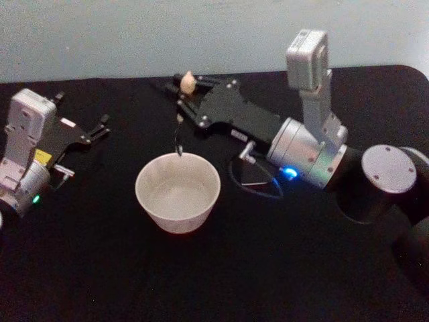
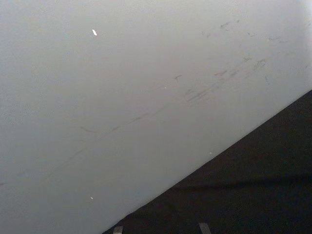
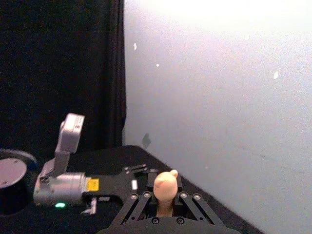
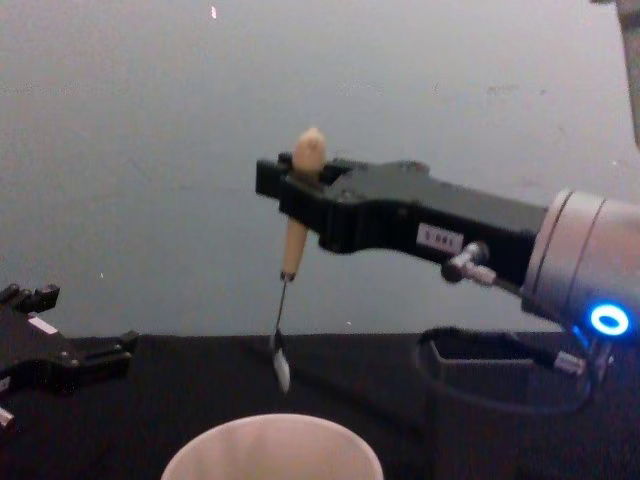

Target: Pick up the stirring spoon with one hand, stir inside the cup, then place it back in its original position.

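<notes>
My right gripper (image 1: 186, 94) is shut on the cream-beige handle of the stirring spoon (image 1: 179, 127), which hangs upright. The rounded knob sticks up above the fingers. In the chest view the spoon (image 4: 291, 250) points down from the gripper (image 4: 292, 190), its small silver bowl a little above the far rim of the cup (image 4: 272, 440). The cream-white cup (image 1: 177, 194) stands upright mid-table, just in front of the spoon. The right wrist view has the spoon's knob (image 3: 165, 184) between the fingers (image 3: 141, 207). My left gripper (image 1: 94, 131) rests open at the table's left.
A black cloth covers the table (image 1: 221, 275), and its far edge meets a pale wall (image 1: 134, 33) close behind the spoon. A dark cable (image 1: 258, 184) loops under my right wrist, to the right of the cup.
</notes>
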{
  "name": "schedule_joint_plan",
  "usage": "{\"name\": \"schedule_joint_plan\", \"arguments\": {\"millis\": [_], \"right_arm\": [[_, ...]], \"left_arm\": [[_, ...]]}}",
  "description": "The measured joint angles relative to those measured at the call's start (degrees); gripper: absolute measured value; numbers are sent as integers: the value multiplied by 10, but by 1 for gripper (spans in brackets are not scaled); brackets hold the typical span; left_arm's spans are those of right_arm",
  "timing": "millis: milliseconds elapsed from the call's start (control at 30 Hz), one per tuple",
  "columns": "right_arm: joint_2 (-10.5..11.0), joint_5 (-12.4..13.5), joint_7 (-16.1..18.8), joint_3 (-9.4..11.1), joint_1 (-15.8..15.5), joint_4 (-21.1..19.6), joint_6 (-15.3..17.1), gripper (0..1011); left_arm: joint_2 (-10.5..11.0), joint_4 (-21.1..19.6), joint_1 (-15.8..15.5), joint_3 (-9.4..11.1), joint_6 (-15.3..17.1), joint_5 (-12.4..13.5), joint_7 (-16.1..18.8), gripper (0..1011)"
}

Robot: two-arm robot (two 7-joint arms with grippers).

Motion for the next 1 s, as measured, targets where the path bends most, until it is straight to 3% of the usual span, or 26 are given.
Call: {"name": "schedule_joint_plan", "arguments": {"millis": [300, 1000], "right_arm": [[9, 10, -16, 23, 3, -16, 0, 164], [50, 17, -49, 83, -40, -62, 2, 164]], "left_arm": [[0, 0, 0, 0, 0, 0, 0, 1001], [0, 0, 0, 0, 0, 0, 0, 1001]]}}
